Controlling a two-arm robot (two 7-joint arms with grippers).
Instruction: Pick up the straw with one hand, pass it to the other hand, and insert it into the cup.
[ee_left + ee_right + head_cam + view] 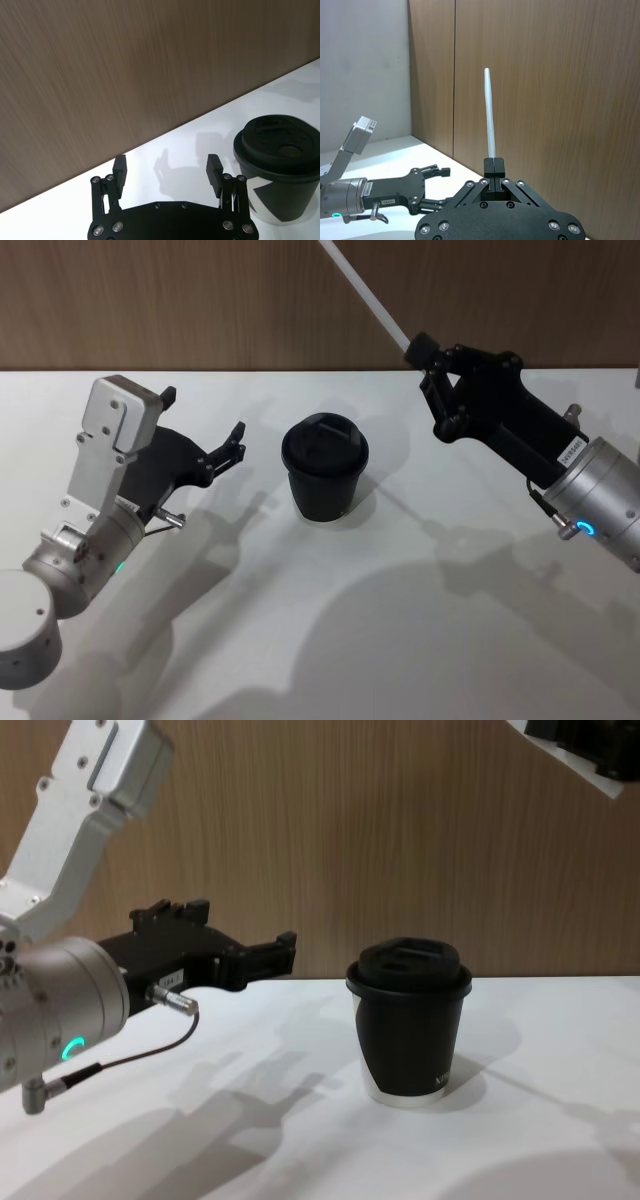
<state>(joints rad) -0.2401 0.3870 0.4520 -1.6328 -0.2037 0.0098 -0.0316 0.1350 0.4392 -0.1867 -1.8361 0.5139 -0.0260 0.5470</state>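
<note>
The black lidded cup [325,469] [278,167] [409,1023] stands upright on the white table. My right gripper [420,348] [494,163] is raised to the right of and behind the cup, shut on the lower end of the white straw [365,295] [490,114]. The straw points up and away toward the wooden wall. My left gripper [205,425] [167,167] [285,945] hovers open to the left of the cup, fingers pointing toward the wooden wall, with nothing between them.
A brown wooden wall [200,300] runs along the far edge of the white table [330,630]. A grey wall panel [365,70] stands at the left end.
</note>
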